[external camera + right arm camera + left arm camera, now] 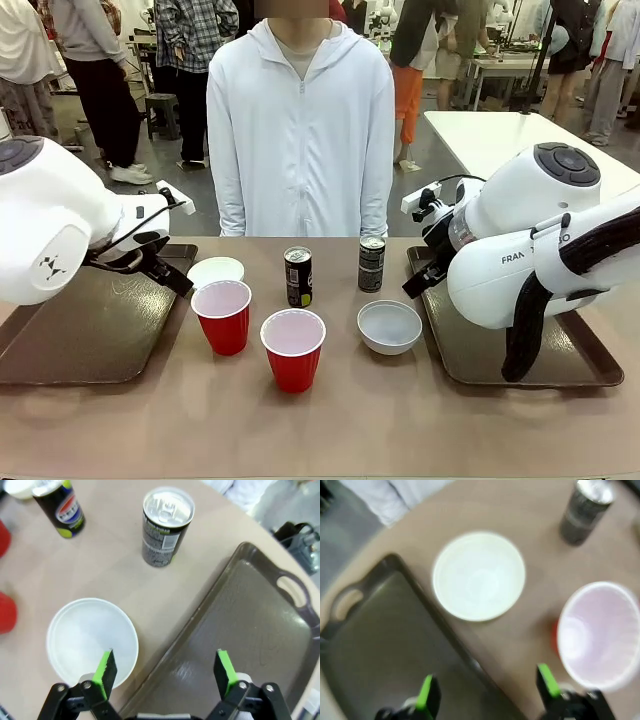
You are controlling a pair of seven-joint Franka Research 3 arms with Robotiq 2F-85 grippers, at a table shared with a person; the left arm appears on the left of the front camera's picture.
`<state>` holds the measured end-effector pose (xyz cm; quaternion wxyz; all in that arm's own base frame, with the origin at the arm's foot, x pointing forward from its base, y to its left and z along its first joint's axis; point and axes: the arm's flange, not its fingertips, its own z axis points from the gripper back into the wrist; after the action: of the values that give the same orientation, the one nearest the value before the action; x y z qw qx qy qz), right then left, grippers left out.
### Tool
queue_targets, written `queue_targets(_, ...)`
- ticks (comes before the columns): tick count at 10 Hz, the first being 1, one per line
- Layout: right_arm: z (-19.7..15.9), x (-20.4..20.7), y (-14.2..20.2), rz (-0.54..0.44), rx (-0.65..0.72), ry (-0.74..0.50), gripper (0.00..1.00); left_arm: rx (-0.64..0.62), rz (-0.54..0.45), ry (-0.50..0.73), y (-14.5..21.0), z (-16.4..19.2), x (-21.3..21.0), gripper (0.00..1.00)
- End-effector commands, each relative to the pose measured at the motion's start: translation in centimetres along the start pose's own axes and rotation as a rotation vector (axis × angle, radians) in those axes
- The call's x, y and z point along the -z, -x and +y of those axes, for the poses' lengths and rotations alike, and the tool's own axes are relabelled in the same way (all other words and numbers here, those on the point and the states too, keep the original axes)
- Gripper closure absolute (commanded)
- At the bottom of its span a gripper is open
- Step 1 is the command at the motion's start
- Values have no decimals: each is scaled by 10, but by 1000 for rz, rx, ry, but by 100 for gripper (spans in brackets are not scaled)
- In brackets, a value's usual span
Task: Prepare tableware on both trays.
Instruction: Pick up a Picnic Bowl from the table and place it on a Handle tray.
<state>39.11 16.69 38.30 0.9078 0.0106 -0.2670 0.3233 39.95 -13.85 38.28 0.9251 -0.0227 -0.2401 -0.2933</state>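
Brown tabletop (350, 420) stretches from your side to a person (300, 130) in a white zip hoodie who stands at the far edge. All the tableware stands on the bare middle of it, between the trays. You see the left cup (223, 318) and the right cup (293, 350), both red, upright and open-mouthed, nearest your side. Behind them, closer to the person, the Pepsi can (298, 277) and the plain can (371, 264) stand upright and apart. The left bowl (216, 271) sits behind the left cup, just beside the inner rim of the left tray (80, 340). The right bowl (390, 327) sits in front of the plain can, just beside the inner rim of the right tray (470, 350). Each tray lies flat at its end of the table, partly under an arm.

Your left gripper (486, 685) hangs over the left tray's inner rim, its fingers spread wide and gripping nothing; its wrist view is blurred. Your right gripper (165, 667) is likewise spread and unladen, with one green pad over the right bowl's edge and the other over the right tray.
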Motion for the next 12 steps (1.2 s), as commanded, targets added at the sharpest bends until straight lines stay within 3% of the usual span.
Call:
queue_targets(1,12,-60,36,123,7,-24,0,2,94,138,52,12,-76,0)
queue_targets(4,36,-121,134,192,129,-177,0,27,176,296,116,-9,-110,0)
queue_targets(5,48,-126,158,207,147,-223,0,33,208,305,126,-20,-113,0)
queue_targets(6,48,-116,162,235,134,-183,0,16,222,233,124,-27,-107,0)
queue_targets(7,7,-121,27,220,104,-164,0,30,199,293,49,11,-123,0)
queue_targets(8,7,-121,27,220,104,-164,0,30,199,293,49,11,-123,0)
queue_targets(9,12,-146,36,240,114,-192,0,30,199,293,49,11,-123,0)
queue_targets(10,1,-125,29,235,143,-305,0,27,224,286,54,8,-132,0)
queue_targets(12,-49,-117,61,220,337,-462,0,-161,124,517,56,48,-131,0)
